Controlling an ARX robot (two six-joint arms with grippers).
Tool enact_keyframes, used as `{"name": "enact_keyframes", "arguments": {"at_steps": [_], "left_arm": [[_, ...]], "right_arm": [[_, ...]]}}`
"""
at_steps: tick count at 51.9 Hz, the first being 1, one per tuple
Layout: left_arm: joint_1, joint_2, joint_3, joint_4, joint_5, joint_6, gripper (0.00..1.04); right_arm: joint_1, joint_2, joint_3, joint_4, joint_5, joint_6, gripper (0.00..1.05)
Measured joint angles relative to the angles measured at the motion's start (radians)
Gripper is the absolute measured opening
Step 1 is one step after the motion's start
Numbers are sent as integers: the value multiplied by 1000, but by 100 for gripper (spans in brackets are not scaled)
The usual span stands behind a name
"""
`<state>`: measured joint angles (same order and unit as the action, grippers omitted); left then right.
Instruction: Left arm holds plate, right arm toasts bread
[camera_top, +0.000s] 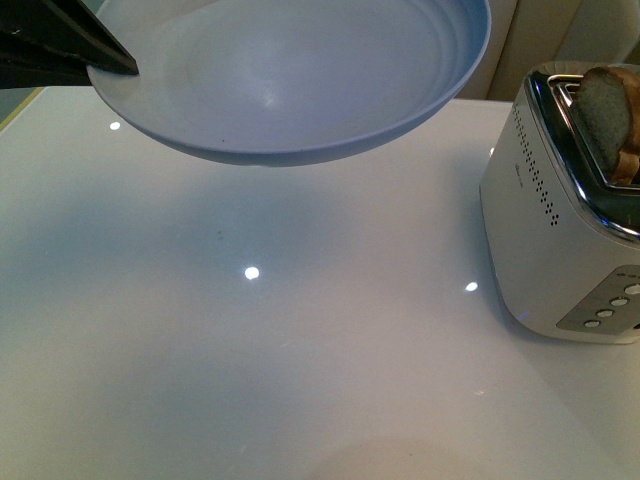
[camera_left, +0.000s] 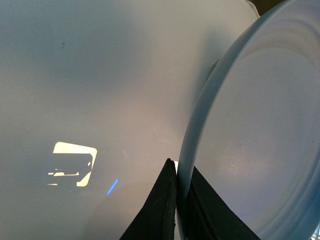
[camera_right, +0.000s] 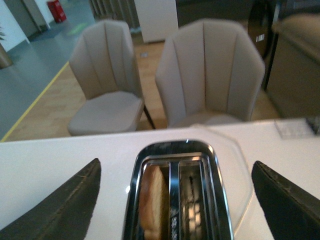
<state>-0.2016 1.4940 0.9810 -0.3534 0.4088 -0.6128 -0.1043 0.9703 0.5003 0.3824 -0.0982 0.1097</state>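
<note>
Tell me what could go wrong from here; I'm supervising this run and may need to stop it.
1. The left gripper pinches the plate only at its rim, off the table; it could slip or tip.
2. The right gripper hangs open over the toaster; coming down off-centre, a finger may hit the metal rim rather than close on the bread.
3. The plate is held apart from the toaster, so the bread could fall on the way over.

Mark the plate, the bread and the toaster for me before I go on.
plate (camera_top: 290, 70), front view, bare inner surface.
bread (camera_top: 604, 118), front view, rounded end sticking out of the slot.
toaster (camera_top: 535, 262), front view, white side wall below the vent holes.
</note>
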Motion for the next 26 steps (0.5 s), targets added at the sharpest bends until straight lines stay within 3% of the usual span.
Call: {"name": "enact_keyframes", "arguments": {"at_steps": [8, 16, 26], "left_arm": [[2, -1, -4, 4, -6, 3, 3], [1, -9, -16, 7, -13, 6, 3], [1, -12, -18, 1, -24, 23, 3]], "right_arm": [[19, -45, -145, 172, 13, -70, 61], [68, -122, -231, 190, 88, -89, 37], [99, -211, -320, 189, 98, -100, 3]]}}
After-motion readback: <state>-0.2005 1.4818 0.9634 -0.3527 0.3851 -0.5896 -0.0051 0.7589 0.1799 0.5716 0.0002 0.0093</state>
